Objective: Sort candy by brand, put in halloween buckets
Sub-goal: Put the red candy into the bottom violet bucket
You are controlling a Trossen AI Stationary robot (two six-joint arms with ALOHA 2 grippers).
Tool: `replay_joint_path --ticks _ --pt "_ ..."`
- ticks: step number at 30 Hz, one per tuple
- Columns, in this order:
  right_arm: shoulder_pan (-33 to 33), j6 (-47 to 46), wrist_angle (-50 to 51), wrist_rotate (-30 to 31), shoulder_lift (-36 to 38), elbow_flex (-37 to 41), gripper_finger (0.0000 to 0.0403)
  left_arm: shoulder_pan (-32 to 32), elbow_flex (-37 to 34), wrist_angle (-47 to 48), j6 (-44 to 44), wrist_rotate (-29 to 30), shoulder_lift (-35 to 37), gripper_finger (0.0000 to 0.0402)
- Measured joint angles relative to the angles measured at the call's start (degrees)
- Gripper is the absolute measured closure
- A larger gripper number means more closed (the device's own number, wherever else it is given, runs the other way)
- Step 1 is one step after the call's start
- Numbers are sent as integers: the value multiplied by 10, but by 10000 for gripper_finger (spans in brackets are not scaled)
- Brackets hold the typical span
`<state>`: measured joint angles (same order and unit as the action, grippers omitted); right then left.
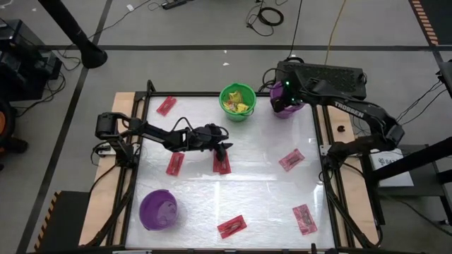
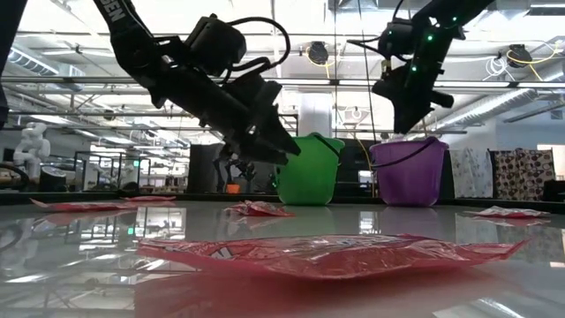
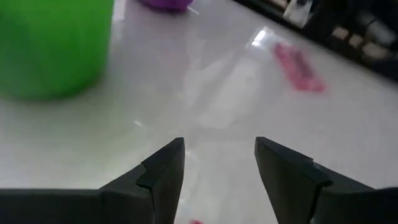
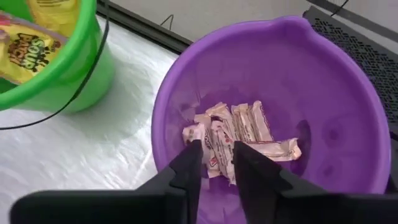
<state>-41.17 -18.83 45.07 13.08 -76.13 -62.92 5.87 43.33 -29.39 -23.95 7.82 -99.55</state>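
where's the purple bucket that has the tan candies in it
In the high view the purple bucket stands at the table's far edge on the right side, just right of the green bucket, with the right gripper hanging over it.

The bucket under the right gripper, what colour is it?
Purple, shown best in the right wrist view.

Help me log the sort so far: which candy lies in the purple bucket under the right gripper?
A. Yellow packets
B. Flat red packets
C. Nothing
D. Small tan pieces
D: the right wrist view shows small tan pieces on the floor of the purple bucket, just beyond the right gripper.
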Motion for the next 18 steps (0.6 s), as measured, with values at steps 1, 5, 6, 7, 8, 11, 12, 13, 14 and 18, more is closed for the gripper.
replay_joint_path --ticks 1,5,6,7,8,11,12,13,14,18 --pt "2 0 1 -6 4 0 314 0 0 -1 -33 -8 1 198" --pt "18 8 -2 -79 29 0 302 0 0 6 -236 -63 2 198" --pt "28 10 -5 -91 37 0 300 0 0 5 -277 -79 2 198" --pt "39 10 -8 -99 45 0 299 0 0 4 -308 -94 2 198" --pt "53 5 -10 -102 53 0 298 0 0 3 -326 -112 2 198" --pt "106 -17 -20 -102 73 0 298 0 0 7 -338 -142 2 198" --pt "126 -22 -25 -102 77 0 298 0 0 9 -338 -152 2 198" --pt "147 -28 -31 -101 80 0 298 0 0 16 -335 -159 2 198" --pt "168 -32 -37 -101 82 0 298 1 0 28 -328 -166 2 198" --pt "248 -47 -66 -91 81 0 298 -1 7 82 -270 -173 19 198"
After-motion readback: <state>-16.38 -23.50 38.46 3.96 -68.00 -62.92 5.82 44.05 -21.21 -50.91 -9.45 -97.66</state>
